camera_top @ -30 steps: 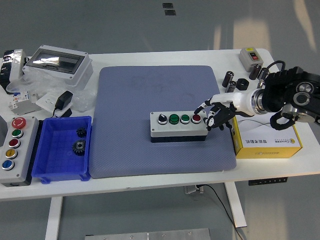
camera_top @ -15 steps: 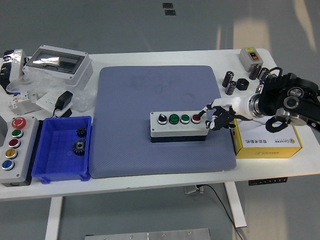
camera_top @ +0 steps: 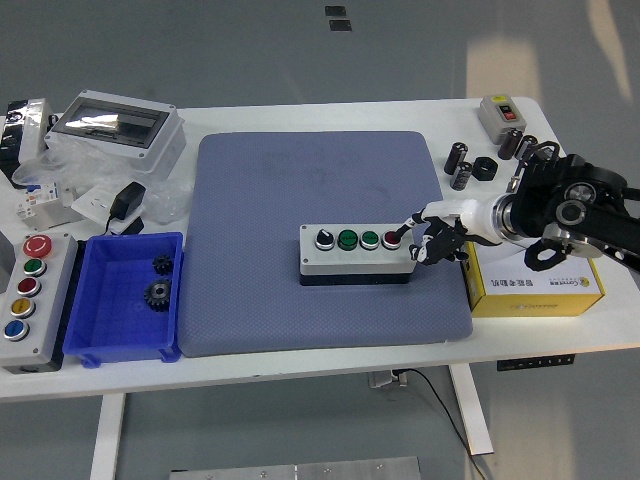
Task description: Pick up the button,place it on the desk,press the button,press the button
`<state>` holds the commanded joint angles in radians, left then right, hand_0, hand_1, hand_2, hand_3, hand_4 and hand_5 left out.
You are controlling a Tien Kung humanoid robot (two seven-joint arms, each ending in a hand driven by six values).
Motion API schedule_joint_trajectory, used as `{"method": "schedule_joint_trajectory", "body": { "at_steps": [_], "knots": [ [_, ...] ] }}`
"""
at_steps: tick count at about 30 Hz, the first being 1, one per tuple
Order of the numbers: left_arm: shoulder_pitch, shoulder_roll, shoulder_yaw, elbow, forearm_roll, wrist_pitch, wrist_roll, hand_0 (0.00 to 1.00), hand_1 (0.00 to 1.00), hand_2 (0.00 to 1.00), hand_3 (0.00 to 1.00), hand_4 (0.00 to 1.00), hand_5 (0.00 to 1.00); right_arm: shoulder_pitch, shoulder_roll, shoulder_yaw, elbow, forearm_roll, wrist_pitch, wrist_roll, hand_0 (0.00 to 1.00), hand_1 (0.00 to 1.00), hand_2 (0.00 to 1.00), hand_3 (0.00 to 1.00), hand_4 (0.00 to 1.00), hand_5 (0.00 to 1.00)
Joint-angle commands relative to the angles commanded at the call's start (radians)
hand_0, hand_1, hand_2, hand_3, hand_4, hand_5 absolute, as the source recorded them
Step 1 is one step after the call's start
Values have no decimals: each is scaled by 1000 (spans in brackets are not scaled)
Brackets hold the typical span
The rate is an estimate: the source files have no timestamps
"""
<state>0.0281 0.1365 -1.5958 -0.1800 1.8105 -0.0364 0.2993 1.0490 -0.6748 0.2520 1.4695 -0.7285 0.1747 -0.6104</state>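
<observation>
In the head view, a grey button box [camera_top: 357, 250] was seen lying flat near the right side of a blue-grey mat [camera_top: 325, 240] on the white table [camera_top: 300, 360]. Its top was set with four round controls in a row: a black selector knob, two green buttons, and a red button [camera_top: 390, 239] at the right end; a darker base showed below its front face. The right hand [camera_top: 432, 235] was reached in from the right, with one white-tipped finger extended onto the red button and the other fingers curled beside the box's right end, nothing being gripped. A yellow carton [camera_top: 535, 282] was lying under the right forearm. At the left, a blue bin [camera_top: 125, 298] holding two dark gears [camera_top: 158, 291] stood beside a second, longer button box [camera_top: 32, 300].
</observation>
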Motion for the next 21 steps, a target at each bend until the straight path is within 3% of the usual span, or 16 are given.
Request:
{"method": "schedule_joint_trajectory", "body": {
  "at_steps": [6,10,12,17,21],
  "knots": [
    [3,-1,-1,0,2,0,0,632,557,518,576,526,3,-38,-48,104,37,33,35,9,29,98,186,842,262,2],
    [6,-2,-2,0,3,1,1,632,557,516,575,525,2,-119,-110,236,87,-3,101,2,29,97,186,841,262,3],
    [7,-3,-3,0,5,1,2,632,557,516,575,525,2,-165,-107,308,110,-47,126,10,29,97,186,841,262,3],
    [10,-11,-1,0,5,2,3,633,555,516,575,520,2,-308,-3,495,158,-214,127,80,28,97,185,834,263,6],
    [10,-24,4,0,2,4,2,632,554,513,573,517,2,-444,122,655,167,-363,35,181,30,97,186,831,310,17]
  ]
}}
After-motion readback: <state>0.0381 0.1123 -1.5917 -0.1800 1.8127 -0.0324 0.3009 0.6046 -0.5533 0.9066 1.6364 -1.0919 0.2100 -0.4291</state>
